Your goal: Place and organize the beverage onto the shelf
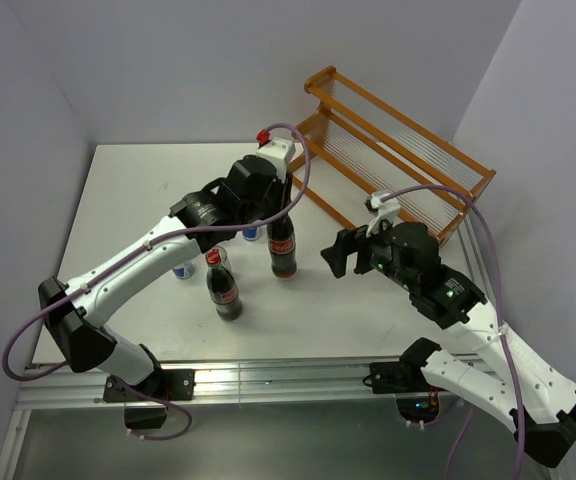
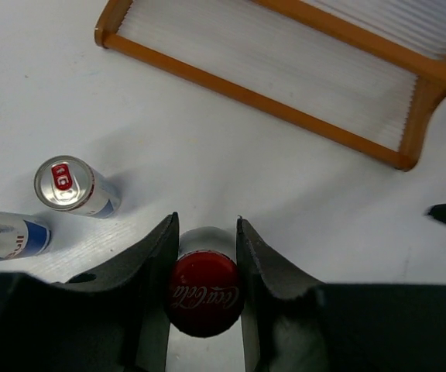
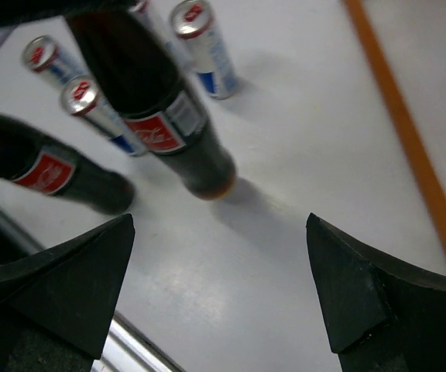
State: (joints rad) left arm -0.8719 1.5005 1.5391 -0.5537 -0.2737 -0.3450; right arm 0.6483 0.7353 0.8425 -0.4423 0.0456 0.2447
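Note:
My left gripper (image 1: 280, 198) is shut on the red cap and neck of a dark cola bottle (image 1: 284, 248), held upright in the middle of the table; I cannot tell whether its base touches the table. In the left wrist view the cap (image 2: 205, 291) sits between the fingers of this gripper (image 2: 207, 226). A second cola bottle (image 1: 224, 287) stands to its left. Slim silver-blue cans (image 1: 252, 233) (image 1: 183, 270) stand behind and left of the bottles. The orange-brown shelf (image 1: 400, 150) at the back right holds nothing. My right gripper (image 1: 340, 252) is open and empty, just right of the held bottle.
In the right wrist view the open gripper (image 3: 220, 219) faces the held bottle (image 3: 161, 124), the other bottle (image 3: 49, 172) and cans (image 3: 200, 43). The shelf's orange rail (image 3: 409, 132) runs along the right. White walls enclose the table; a metal rail lines its near edge (image 1: 268, 378).

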